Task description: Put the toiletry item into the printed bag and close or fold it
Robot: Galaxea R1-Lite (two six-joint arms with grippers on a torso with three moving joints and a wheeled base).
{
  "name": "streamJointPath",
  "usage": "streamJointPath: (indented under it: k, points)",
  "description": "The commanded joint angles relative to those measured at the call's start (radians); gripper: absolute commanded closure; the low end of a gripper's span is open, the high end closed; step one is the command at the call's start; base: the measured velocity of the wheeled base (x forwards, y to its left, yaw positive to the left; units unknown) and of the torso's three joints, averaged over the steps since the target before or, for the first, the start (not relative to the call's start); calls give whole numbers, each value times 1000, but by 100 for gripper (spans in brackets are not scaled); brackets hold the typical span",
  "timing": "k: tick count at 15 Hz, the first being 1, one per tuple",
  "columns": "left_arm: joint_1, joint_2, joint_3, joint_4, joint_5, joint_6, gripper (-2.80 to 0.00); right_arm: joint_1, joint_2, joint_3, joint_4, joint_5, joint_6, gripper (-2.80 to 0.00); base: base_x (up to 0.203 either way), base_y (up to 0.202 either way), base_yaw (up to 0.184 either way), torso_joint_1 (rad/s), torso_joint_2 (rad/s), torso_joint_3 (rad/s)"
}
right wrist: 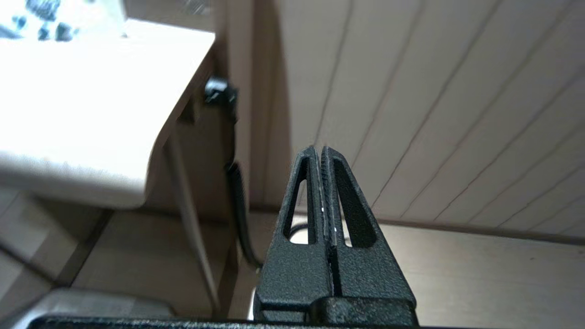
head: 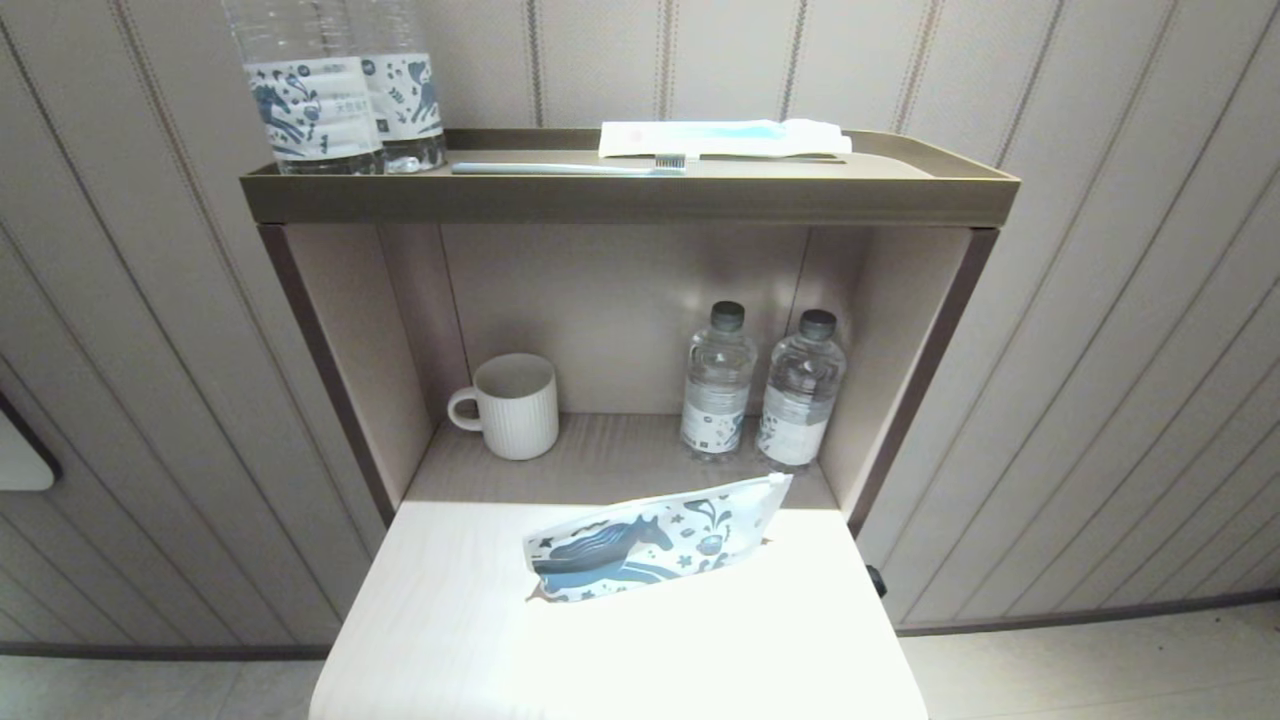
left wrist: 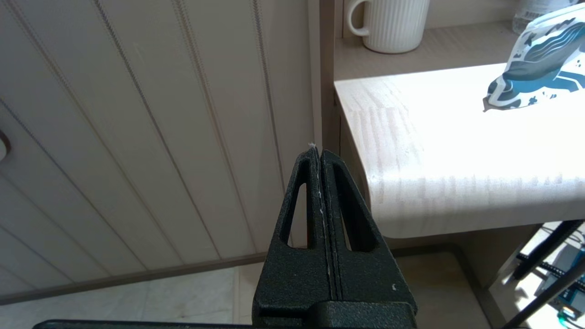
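Note:
The printed bag [head: 655,540], white with a blue horse, lies on the bright lower shelf top [head: 450,610]; the left wrist view also catches the bag [left wrist: 539,68]. A toothbrush [head: 568,168] and a white-and-blue sachet [head: 725,137] rest on the top tray [head: 620,195]. Neither arm shows in the head view. My left gripper [left wrist: 318,151] is shut and empty, low beside the shelf's left corner. My right gripper [right wrist: 319,150] is shut and empty, below the shelf's right side, facing the panelled wall.
A white ribbed mug [head: 512,405] and two small water bottles [head: 765,390] stand in the open niche. Two larger bottles with horse labels [head: 340,90] stand on the tray's left end. Panelled walls flank the unit; a black cable [right wrist: 237,205] hangs by its right side.

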Motion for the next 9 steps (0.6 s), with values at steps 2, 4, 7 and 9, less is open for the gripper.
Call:
streamJointPath:
  k: [2, 4, 7, 9]
  points:
    - [0, 3, 56, -37, 92, -6, 0, -18, -66, 0, 1, -9, 45, 0, 0, 0, 0, 0, 0, 0]
    - [0, 3, 53, -39, 97, -12, 0, -17, -66, 0, 1, -9, 45, 0, 0, 0, 0, 0, 0, 0]
    - [0, 2, 56, -40, 101, -29, 0, -18, -66, 0, 1, -12, 52, 0, 0, 0, 0, 0, 0, 0]
    - [0, 2, 56, -40, 101, -29, 0, -18, -66, 0, 1, -12, 52, 0, 0, 0, 0, 0, 0, 0]
